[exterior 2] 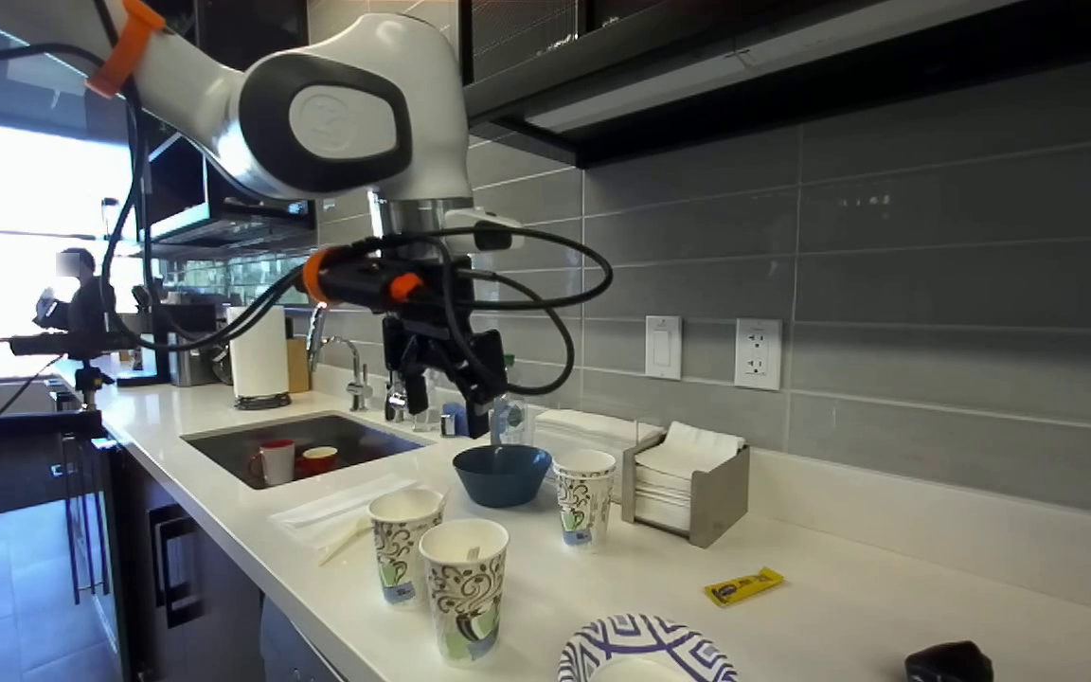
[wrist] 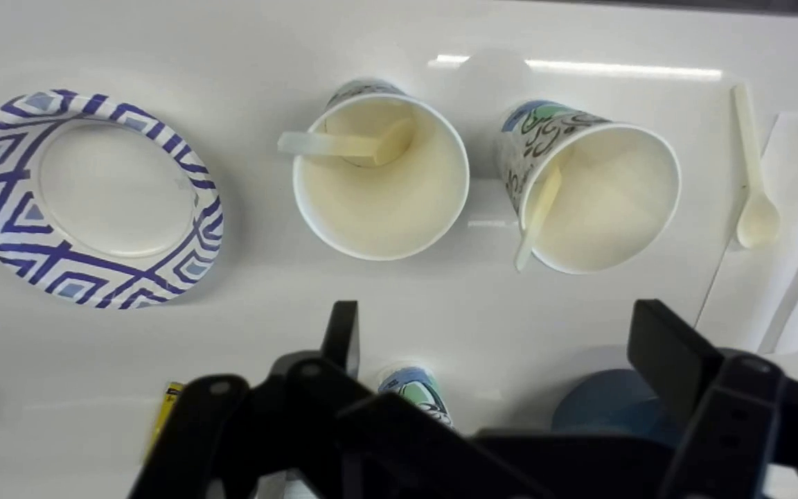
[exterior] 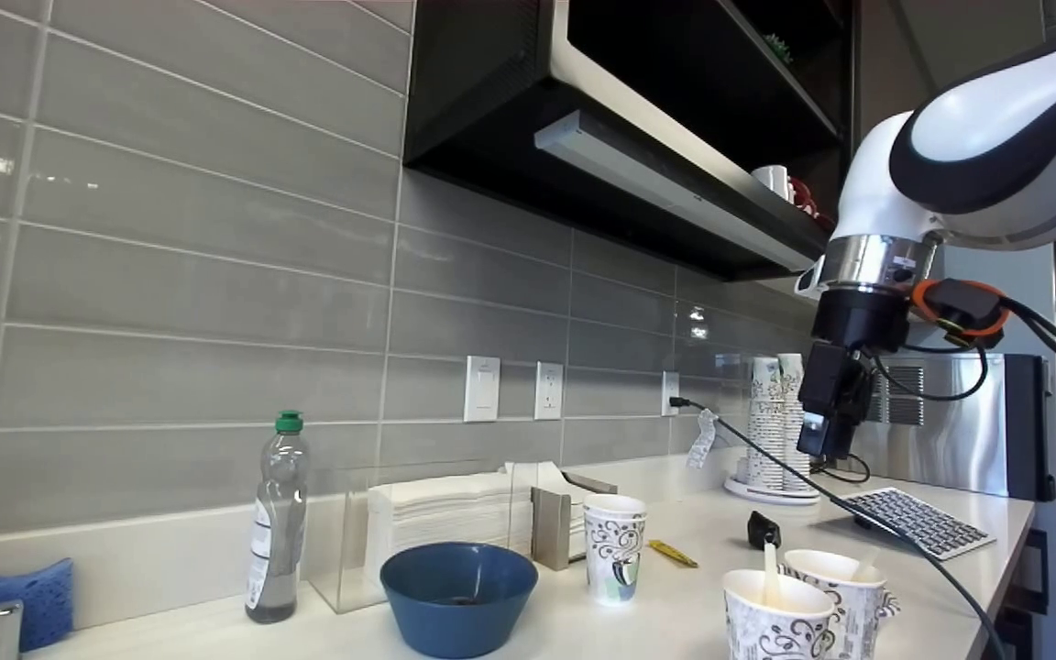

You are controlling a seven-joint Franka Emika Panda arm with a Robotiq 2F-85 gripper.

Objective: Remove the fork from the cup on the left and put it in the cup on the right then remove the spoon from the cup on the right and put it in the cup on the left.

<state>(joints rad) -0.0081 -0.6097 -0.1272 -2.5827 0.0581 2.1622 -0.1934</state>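
Note:
Two patterned paper cups stand side by side in the wrist view, the left-hand cup [wrist: 385, 215] and the right-hand cup [wrist: 617, 201]. A pale utensil [wrist: 330, 144] leans in the left-hand cup, and another pale utensil [wrist: 541, 208] leans in the right-hand cup. Their ends are inside the cups, so I cannot tell which is the fork and which the spoon. The cups also show in both exterior views, at the counter's front [exterior: 777, 632] [exterior 2: 465, 592]. My gripper [wrist: 499, 333] is open and empty, above the counter; it hangs higher than the cups in both exterior views [exterior: 826, 449] [exterior 2: 451, 403].
A loose pale spoon [wrist: 757, 208] lies right of the cups in the wrist view, beside a napkin. A patterned paper plate [wrist: 208, 222] lies left. A stacked cup [exterior 2: 585, 502], a blue bowl [exterior 2: 502, 475] and a napkin holder [exterior 2: 721, 497] stand towards the wall. A cable [exterior: 895, 532] crosses above the counter.

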